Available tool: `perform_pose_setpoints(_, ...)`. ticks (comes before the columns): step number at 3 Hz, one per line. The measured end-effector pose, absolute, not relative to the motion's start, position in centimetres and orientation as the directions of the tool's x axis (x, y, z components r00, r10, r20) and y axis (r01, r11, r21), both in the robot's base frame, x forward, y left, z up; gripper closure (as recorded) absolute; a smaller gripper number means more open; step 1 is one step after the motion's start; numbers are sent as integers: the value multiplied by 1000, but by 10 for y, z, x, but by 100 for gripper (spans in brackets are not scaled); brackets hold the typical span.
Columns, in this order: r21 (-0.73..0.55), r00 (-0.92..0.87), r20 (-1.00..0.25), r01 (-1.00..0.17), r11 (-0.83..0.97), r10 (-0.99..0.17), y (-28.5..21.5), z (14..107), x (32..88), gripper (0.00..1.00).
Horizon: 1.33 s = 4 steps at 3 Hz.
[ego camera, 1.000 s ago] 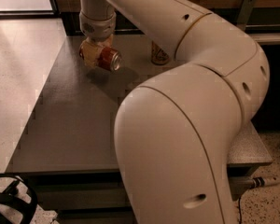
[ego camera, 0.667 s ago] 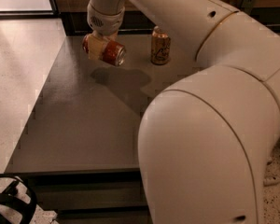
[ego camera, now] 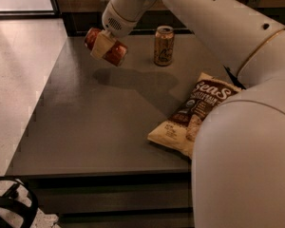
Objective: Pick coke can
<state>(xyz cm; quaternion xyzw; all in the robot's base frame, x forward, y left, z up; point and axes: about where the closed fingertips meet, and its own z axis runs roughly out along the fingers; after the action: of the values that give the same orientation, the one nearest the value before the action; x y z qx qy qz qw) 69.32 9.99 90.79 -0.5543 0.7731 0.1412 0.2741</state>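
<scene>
The coke can (ego camera: 115,52) is red and lies on its side in the air above the back left of the grey table (ego camera: 85,122). My gripper (ego camera: 102,44) is shut on the coke can around its middle and holds it clear of the tabletop; its shadow falls on the table below. My white arm reaches in from the right and fills the right side of the view.
A brown-gold can (ego camera: 164,45) stands upright at the back of the table, right of the held can. A chips bag (ego camera: 194,113) lies flat at the right, partly under my arm. The table's left edge drops to a pale floor (ego camera: 19,80).
The gripper has turned with the coke can, still holding it above the table. The arm has swung aside, uncovering the brown-gold can and the chips bag.
</scene>
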Motion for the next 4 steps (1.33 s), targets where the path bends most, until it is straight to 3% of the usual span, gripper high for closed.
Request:
perform_pose_setpoints(2,-111,-106,-744,-954,278,-660,111,912,687,100)
perform_pose_setpoints(4,-109,-29,-803,-975,195,-596,131,900,689,100)
